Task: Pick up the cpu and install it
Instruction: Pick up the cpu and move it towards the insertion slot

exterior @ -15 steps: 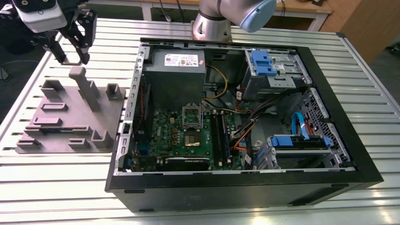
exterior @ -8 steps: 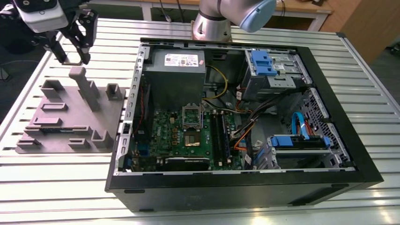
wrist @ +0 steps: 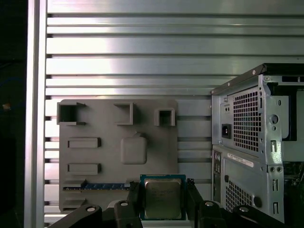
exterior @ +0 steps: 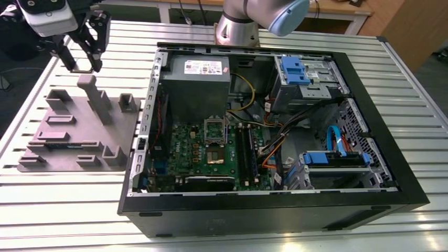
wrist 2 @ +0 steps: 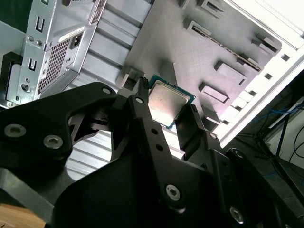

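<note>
Silver-grey square metal-topped cpu (wrist: 163, 198) sits pinched by its edges in your black hand (wrist: 163, 194), over the grey moulded tray (wrist: 95, 156); hold it level.

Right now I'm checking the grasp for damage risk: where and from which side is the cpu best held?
Probably by its two opposite thin edges, coming square onto the flat metal top: the cpu is a thin flat square, and the pincer brackets it that way.
</note>
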### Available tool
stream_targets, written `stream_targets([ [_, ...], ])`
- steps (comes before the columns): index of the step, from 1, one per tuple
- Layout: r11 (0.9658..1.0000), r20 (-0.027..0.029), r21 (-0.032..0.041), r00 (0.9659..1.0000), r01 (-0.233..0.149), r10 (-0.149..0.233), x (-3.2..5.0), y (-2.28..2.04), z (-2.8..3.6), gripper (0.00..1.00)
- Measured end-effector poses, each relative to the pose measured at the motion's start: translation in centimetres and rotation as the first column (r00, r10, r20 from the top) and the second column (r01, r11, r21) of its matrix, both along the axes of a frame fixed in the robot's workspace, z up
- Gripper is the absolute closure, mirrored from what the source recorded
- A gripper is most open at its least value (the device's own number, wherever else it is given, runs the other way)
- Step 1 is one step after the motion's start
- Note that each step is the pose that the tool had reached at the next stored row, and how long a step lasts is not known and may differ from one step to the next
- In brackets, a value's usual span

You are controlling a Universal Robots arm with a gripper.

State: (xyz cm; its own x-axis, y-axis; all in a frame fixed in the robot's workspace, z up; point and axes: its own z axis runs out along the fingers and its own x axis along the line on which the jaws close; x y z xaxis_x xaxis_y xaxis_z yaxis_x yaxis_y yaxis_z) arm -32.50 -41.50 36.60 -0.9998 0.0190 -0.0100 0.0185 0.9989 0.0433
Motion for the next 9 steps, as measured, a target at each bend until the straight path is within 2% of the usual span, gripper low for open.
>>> stream_targets([
  [9, 1.0, -0.0001, 0.0, 1.0, 0.0, 0.0, 0.2, 0.0, 0.0, 0.53],
])
